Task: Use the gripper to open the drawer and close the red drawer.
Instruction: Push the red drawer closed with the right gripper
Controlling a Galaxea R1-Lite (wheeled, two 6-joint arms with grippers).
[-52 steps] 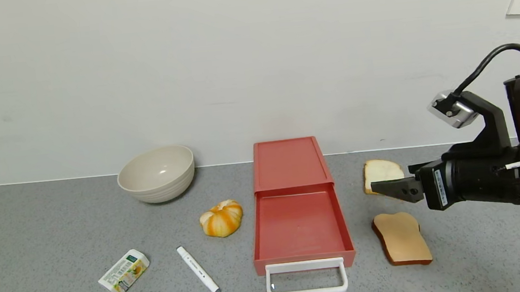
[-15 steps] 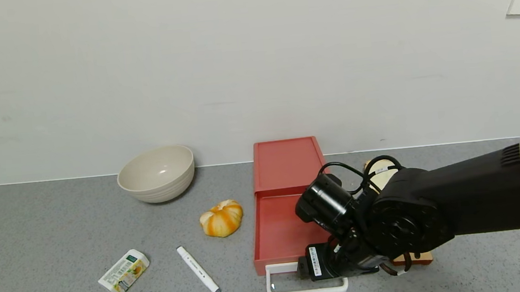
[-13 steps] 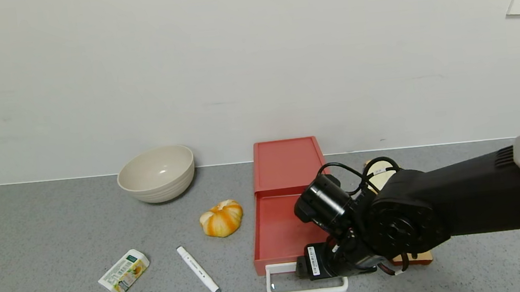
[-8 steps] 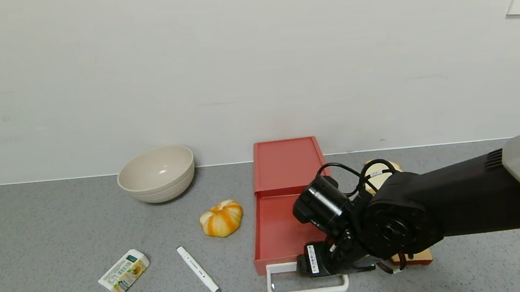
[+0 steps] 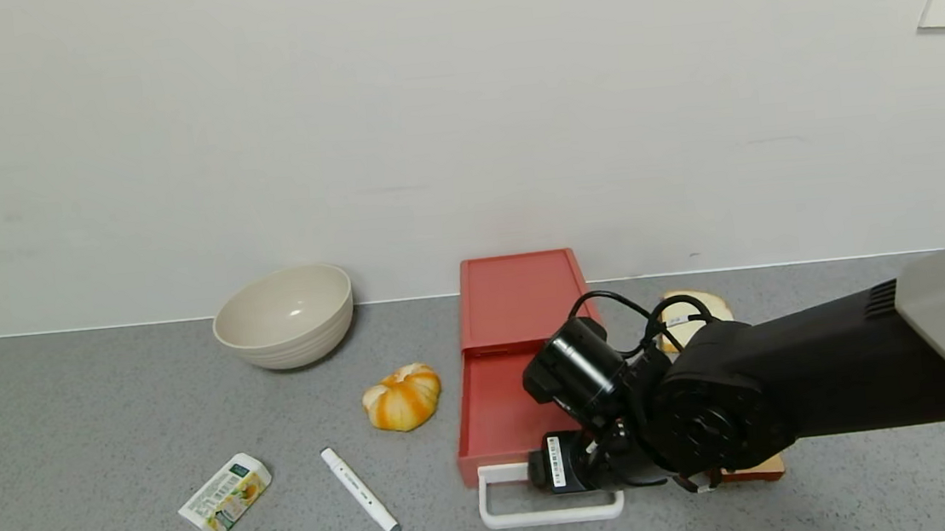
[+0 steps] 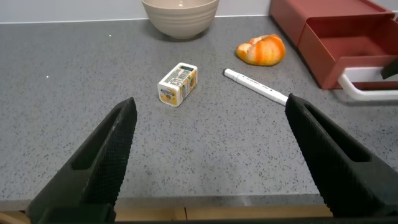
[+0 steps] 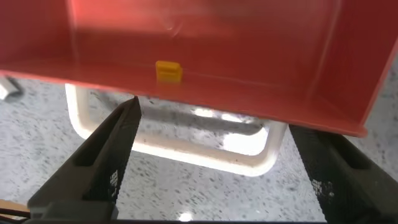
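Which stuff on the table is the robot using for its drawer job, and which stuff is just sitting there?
For the job:
- drawer, tray slid out
- its white handle
- right end effector, open, at the handle

Just lying about:
- bowl
- small pumpkin
- white marker
- little carton
- bread slice
- left end effector, idle

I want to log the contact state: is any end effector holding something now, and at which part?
Nothing is held. The right end effector is open, its fingers straddling the drawer's white handle without closing on it. The left end effector is open over the counter.

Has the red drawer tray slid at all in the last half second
Yes. The tray and its white handle moved back toward the wall; the handle's front bar now lies farther back relative to the pen.
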